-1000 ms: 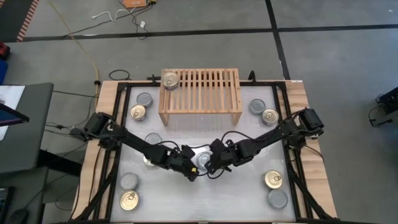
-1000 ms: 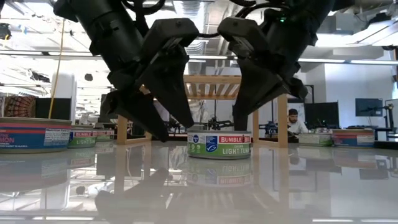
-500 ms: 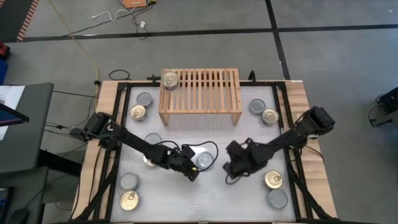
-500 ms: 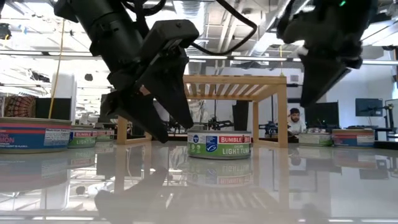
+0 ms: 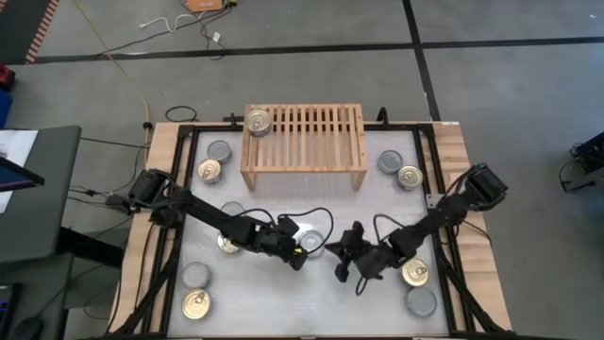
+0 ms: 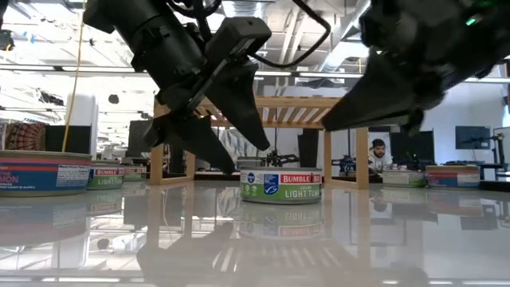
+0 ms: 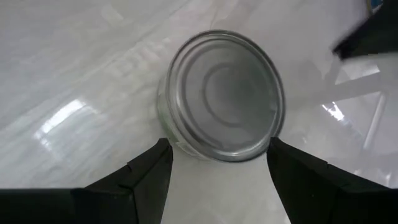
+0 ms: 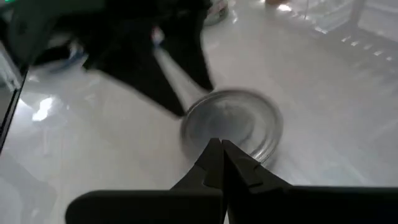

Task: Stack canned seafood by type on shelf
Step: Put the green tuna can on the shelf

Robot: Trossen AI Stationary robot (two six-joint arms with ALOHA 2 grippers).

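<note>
So the left gripper (image 5: 300,255) is hovering with its jaws part open above and just short of a flat round silver-topped tin (image 5: 310,243) sitting mid-table, well short of the low slatted light-wood shelf (image 5: 304,138), which is only holding one gold-topped can (image 5: 258,121) so far. Looks like the pick-up step: next it's needing to drop and squeeze. The right gripper (image 5: 342,272) is sitting pinched shut just beside, holding nothing.
</note>
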